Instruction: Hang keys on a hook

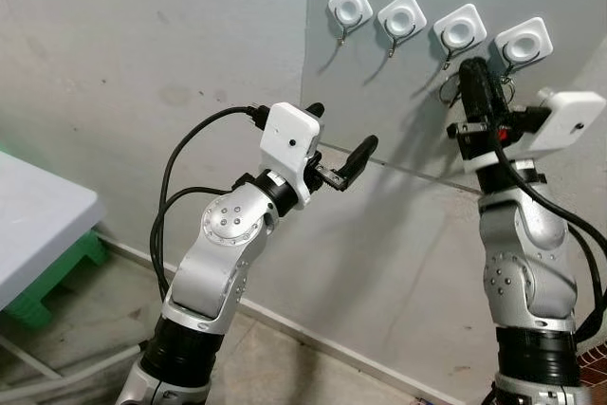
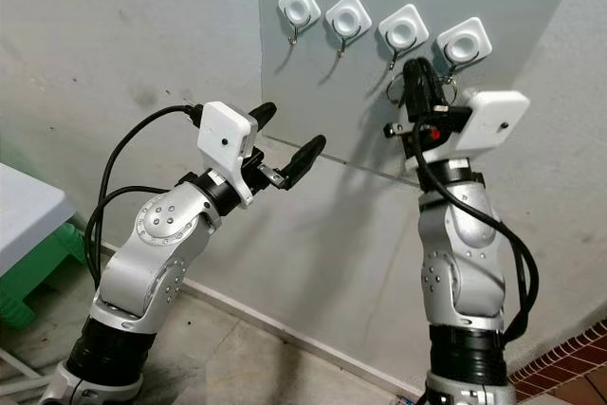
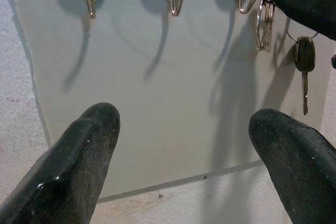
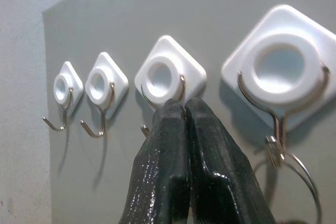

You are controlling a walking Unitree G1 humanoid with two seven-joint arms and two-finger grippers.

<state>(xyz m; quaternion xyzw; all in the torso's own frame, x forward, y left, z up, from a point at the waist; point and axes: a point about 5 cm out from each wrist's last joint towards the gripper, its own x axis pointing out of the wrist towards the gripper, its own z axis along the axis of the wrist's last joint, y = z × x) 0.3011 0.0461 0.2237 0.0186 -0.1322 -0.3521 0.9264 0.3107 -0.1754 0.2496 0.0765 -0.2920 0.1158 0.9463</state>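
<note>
Several white diamond-shaped hooks (image 1: 401, 16) sit in a row on a grey wall panel (image 1: 398, 130). From the rightmost hook (image 4: 283, 69) hangs a metal key ring (image 4: 307, 182); a black-headed key (image 3: 304, 59) dangles below it. Another ring (image 3: 264, 24) hangs just beside it; my right gripper holds it. My right gripper (image 1: 471, 68) is raised against the panel between the two right-hand hooks, fingers pressed shut with that other ring held between them. My left gripper (image 1: 343, 127) stands open lower down and to the left, pointing at the panel and apart from it.
A white table (image 1: 38, 215) with a green stool (image 1: 57, 272) under it stands at the far left. The bare wall (image 1: 142, 45) runs down to a concrete floor (image 1: 275, 367). Reddish floor tiles (image 2: 569, 358) show at the lower right.
</note>
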